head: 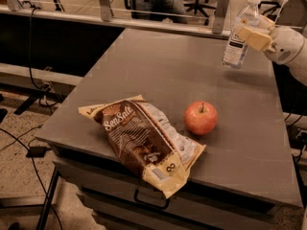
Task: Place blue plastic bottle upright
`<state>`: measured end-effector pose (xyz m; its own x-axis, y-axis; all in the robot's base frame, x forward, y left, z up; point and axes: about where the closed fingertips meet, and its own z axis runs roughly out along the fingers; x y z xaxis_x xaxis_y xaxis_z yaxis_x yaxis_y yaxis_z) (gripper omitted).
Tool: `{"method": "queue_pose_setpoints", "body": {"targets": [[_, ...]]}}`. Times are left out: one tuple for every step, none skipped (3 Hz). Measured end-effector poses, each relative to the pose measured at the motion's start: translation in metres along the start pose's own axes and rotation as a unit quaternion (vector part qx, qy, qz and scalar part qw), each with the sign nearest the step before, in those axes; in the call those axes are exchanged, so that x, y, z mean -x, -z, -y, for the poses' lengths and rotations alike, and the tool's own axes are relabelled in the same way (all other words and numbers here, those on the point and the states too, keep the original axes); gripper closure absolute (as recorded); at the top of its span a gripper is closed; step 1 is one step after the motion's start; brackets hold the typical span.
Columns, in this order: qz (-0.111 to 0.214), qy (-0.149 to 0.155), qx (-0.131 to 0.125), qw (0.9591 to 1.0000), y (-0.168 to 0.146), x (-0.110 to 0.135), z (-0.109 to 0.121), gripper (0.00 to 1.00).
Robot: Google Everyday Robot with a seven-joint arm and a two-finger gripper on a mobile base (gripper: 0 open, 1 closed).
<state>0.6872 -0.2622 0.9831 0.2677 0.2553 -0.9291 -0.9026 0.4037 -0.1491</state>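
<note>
The blue plastic bottle (240, 32) is a small clear ribbed bottle with a white cap and a pale label. It hangs nearly upright, slightly tilted, just above the grey table (158, 66) at the far right. My gripper (256, 35) comes in from the right edge and is shut on the bottle's middle, with a tan finger (254, 37) across its side.
A red apple (200, 118) sits right of the table's centre. A brown snack bag (144, 140) lies flat near the front edge. A railing and office chairs stand behind the table. Cables lie on the floor at left.
</note>
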Motion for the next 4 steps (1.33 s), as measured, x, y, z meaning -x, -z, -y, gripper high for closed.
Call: {"method": "queue_pose_setpoints", "body": {"targets": [[-0.012, -0.004, -0.005, 0.9999, 0.012, 0.002, -0.016, 1.00], [-0.018, -0.007, -0.011, 0.9998, 0.018, -0.001, -0.038, 1.00], [-0.009, 0.007, -0.002, 0.9999, 0.016, -0.009, -0.058, 1.00], [-0.003, 0.061, 0.001, 0.9981, 0.018, -0.015, -0.070, 1.00]]}}
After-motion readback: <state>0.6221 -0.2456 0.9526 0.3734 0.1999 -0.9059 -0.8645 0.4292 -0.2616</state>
